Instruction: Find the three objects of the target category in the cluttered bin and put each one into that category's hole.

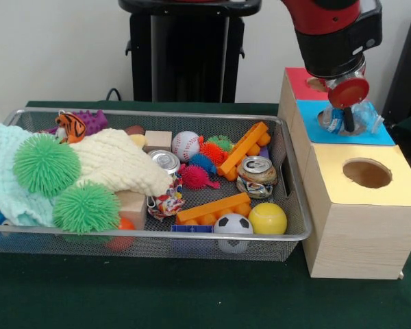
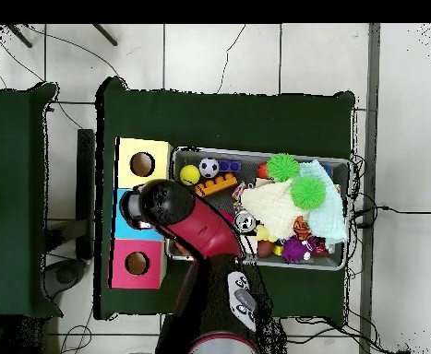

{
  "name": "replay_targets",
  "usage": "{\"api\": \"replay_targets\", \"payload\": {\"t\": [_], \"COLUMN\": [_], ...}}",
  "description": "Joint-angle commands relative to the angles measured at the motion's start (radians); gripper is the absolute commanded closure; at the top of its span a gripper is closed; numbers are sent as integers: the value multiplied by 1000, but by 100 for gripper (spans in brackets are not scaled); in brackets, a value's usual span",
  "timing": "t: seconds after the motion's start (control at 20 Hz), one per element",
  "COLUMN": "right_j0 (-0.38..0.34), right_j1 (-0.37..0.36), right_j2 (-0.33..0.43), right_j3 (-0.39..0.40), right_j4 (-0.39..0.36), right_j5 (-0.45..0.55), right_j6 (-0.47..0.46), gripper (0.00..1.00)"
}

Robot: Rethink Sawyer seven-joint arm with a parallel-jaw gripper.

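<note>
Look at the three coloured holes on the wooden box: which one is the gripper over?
The blue middle hole. The gripper hangs right over it holding something clear and crinkly, while the yellow hole nearest the camera and the red hole behind stand uncovered.

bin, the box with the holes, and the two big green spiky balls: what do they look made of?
Bin: silver wire mesh with a rounded metal rim, slightly shiny; you can see through its walls.
Box with the holes: looks like pale wood, going by the grain on its sides, with matte red, blue and yellow top panels.
Green spiky balls: probably soft rubber; dense thin floppy-looking spikes, matte.
</note>
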Motion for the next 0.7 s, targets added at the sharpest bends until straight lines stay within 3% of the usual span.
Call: {"api": "replay_targets", "payload": {"t": [0.05,0.45,0.55,0.6,0.7], "right_j0": [-50,-64,-37,-22,-8], "right_j1": [186,151,150,148,136], "right_j2": [111,106,51,23,-9], "right_j3": [117,134,95,75,51], "right_j4": [-75,-107,-173,-211,-253], "right_j5": [-3,43,43,45,71], "right_j6": [-52,-48,-35,-16,-10], "gripper": [100,100,100,0,0]}}
